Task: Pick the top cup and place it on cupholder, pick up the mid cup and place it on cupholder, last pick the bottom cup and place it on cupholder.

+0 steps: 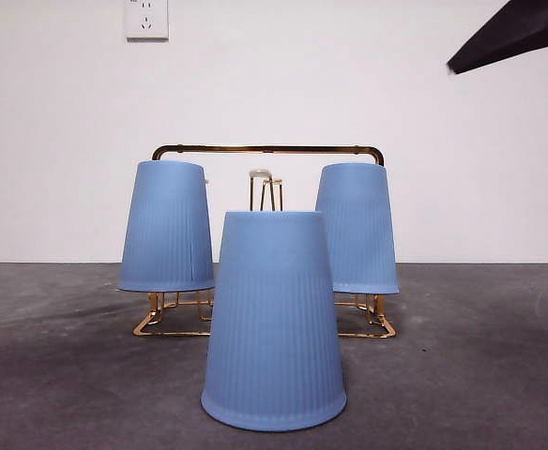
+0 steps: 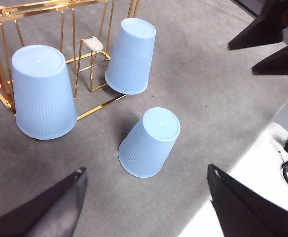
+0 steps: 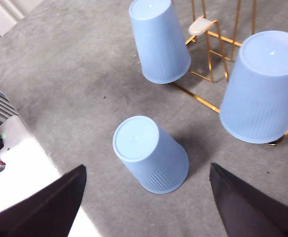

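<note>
Nearest of all stands the last blue cup [image 1: 274, 323], upside down on the grey table [image 1: 480, 375], just in front of the cupholder [image 1: 268, 149] and apart from it. Both grippers hang above it and hold nothing: the left gripper [image 2: 144, 197] shows its two black jaws spread wide, with the cup between and beyond them, and the right gripper [image 3: 144, 197] is spread just as wide over the same cup from the other side. One dark tip shows at a top corner of the front view; I cannot say whose.

Two more blue cups already sit inverted on the rack, the left-hand rack cup [image 1: 167, 228] and the right-hand rack cup [image 1: 357, 230], with a white-tipped peg [image 1: 260, 174] bare between them.

My worry is the squeeze. That cup looks thin and ribbed, so a hard pinch could buckle it, and a pinch low on the taper could let it slip upward out of the jaws. Carrying it in, its rim may clip either hung cup or the handle bar, and a tilted approach could miss the peg.

Much of the rack's base and its other pegs hide behind the cups, and whether other pegs are free I cannot tell.
</note>
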